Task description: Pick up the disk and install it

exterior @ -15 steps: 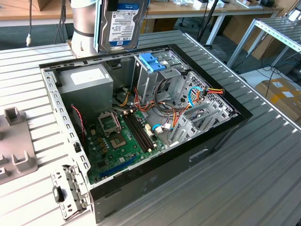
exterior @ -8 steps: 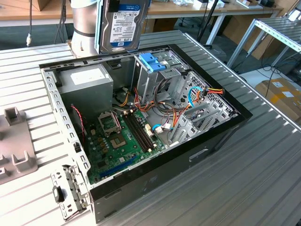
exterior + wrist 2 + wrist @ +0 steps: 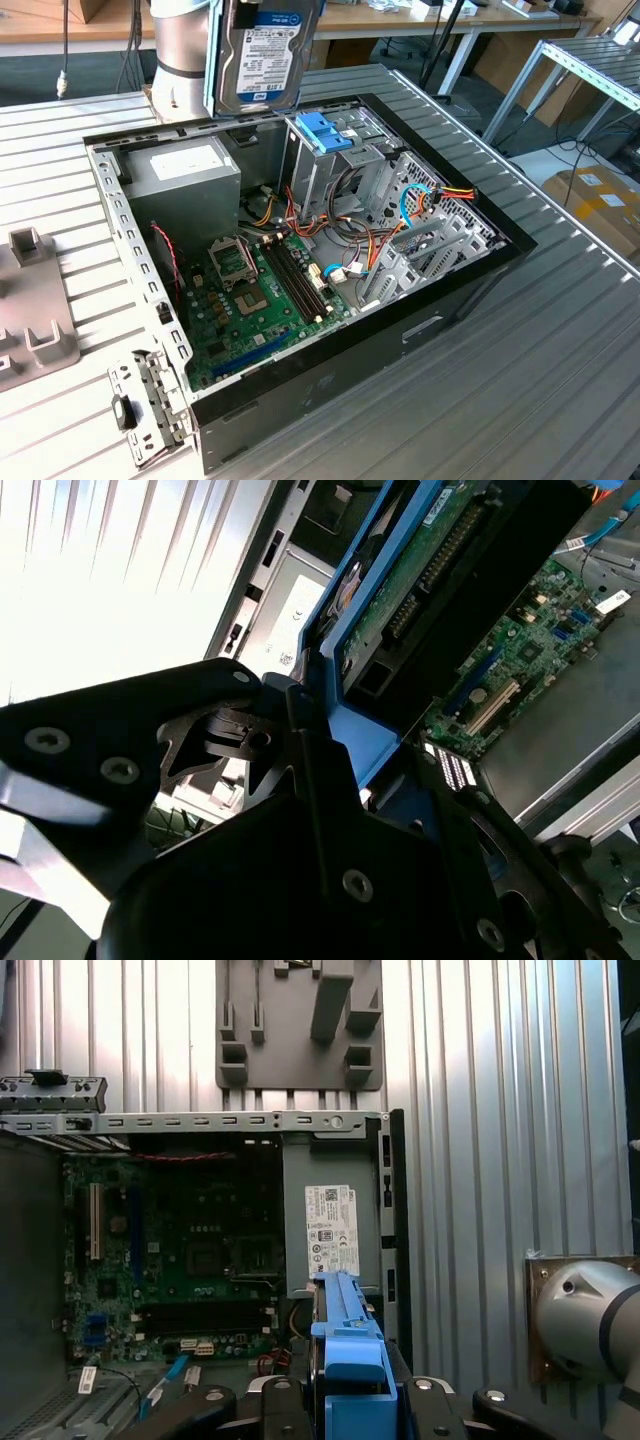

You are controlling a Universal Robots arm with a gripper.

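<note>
- While the arm [image 3: 185,50] stood over the far edge of the open computer case [image 3: 460,290], its gripper [image 3: 322,742] was clamped on the disk [image 3: 265,50], with the black fingers [image 3: 215,685] pressed against the blue carrier frame in the second wrist view.
- The disk hung on edge in the air, label facing the exterior view, above the case's far rim between the power supply [image 3: 185,170] and the drive cage [image 3: 310,175].
- Seen in the first wrist view, the narrow edge of the blue frame sat over the power supply's labelled face, near that corner of the case.
- A blue bracket [image 3: 325,130] sat atop the drive cage, just beside and below the held disk.
- The motherboard [image 3: 255,300] lay on the case floor, with coloured cables bundled beside the cage.
- A grey fixture [image 3: 30,300] rested on the ribbed table [image 3: 540,380] at the edge on the exterior view's left, apart from the case.
</note>
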